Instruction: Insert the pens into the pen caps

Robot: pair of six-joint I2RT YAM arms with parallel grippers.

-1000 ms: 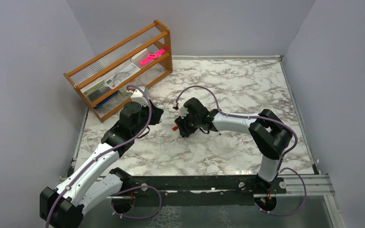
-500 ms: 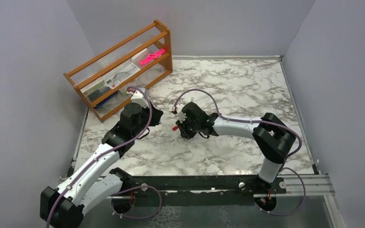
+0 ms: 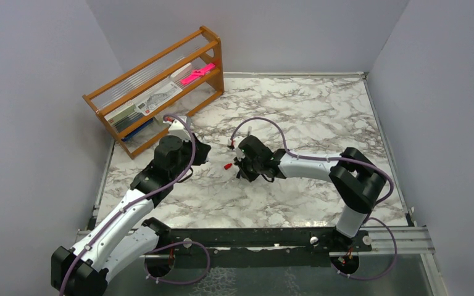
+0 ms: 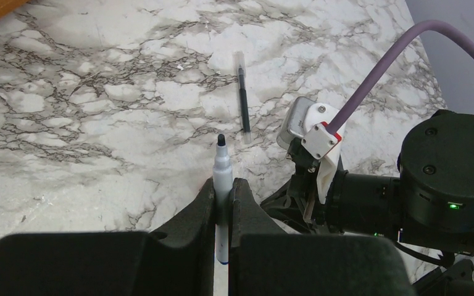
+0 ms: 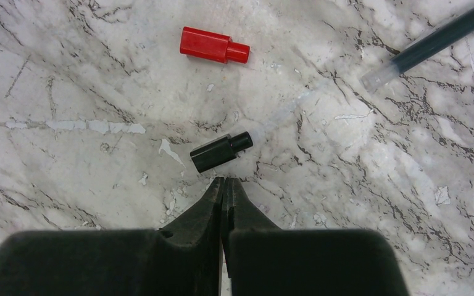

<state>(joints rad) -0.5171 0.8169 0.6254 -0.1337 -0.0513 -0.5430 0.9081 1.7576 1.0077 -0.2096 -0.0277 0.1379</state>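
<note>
Beside black cap [image 5: 221,152], right pincer [image 5: 224,183] now closed

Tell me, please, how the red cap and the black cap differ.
The red cap is bright red, the black cap black. The black cap lies just ahead of the shut right end effector; the red cap lies farther off. The red cap sits nearly level in the right wrist view, the black cap slanted. Both lie loose on the marble table, narrow ends rightward.
</note>
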